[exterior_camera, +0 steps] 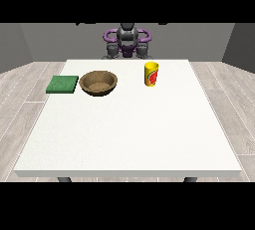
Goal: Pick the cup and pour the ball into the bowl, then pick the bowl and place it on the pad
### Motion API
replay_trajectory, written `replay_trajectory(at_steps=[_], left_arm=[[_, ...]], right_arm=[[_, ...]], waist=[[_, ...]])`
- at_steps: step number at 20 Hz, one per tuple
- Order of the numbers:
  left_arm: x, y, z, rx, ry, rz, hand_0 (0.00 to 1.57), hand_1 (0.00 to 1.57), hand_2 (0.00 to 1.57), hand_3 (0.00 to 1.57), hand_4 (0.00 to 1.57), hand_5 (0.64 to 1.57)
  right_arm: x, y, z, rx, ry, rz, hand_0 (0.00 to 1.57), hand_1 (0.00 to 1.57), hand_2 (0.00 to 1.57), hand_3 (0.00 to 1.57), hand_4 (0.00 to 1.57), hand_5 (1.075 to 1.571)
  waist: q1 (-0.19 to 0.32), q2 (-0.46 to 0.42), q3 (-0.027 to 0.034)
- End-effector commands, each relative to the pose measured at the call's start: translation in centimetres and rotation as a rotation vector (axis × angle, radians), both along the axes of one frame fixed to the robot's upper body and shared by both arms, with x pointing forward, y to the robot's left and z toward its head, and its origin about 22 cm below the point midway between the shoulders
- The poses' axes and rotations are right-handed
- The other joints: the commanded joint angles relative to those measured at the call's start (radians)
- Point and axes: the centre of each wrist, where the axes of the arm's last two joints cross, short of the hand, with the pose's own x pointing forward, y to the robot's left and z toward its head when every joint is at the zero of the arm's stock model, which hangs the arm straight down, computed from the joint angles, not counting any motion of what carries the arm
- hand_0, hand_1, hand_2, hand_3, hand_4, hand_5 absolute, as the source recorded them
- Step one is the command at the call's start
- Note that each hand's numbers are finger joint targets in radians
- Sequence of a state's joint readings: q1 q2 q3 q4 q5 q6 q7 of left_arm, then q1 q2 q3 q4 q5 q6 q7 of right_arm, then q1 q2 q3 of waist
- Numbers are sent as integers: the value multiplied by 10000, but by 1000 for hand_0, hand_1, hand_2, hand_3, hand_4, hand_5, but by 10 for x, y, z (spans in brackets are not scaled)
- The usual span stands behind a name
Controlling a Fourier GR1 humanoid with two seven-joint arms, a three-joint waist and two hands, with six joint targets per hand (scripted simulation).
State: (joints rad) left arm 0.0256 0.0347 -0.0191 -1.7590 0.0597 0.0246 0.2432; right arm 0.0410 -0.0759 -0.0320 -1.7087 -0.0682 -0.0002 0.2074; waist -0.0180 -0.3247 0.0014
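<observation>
Upright yellow cup [151,74] with red marking

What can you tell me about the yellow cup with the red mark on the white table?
The yellow cup with a red mark on its side is a plain, slightly tapered cylinder without a handle. It stands upright with its mouth open upward, toward the far edge of the table, at the view's right of the middle. Only the table touches it; no hand is near. Whether a ball lies inside cannot be seen.
</observation>
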Motion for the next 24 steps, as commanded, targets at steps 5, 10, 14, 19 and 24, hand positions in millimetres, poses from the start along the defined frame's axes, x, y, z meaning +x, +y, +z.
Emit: replay_trajectory(at_steps=[5,10,14,19,24], left_arm=[[-18,-38,38,-725,561,294,0,0,0,0,600,1563],[14,-30,58,-443,-1613,386,0,0,0,0,602,1556],[23,-50,48,60,-2294,238,0,0,0,0,583,1544],[29,-34,12,685,-4042,385,0,0,0,0,566,1507],[51,-11,-22,724,-3707,574,0,0,0,0,407,1484]], right_arm=[[-24,1,50,510,483,-38,0,0,0,0,817,1540],[-3,17,84,582,-1571,43,0,0,0,0,755,1551],[2,16,55,649,-2364,88,0,0,0,0,730,1550],[15,9,54,976,-3576,319,0,0,0,0,683,1539],[19,-8,53,734,-3889,295,0,0,0,0,678,1547]], waist=[[-329,-80,-14],[-528,2046,-18],[-414,3242,-11],[-491,5000,-17],[-725,5148,-16]])
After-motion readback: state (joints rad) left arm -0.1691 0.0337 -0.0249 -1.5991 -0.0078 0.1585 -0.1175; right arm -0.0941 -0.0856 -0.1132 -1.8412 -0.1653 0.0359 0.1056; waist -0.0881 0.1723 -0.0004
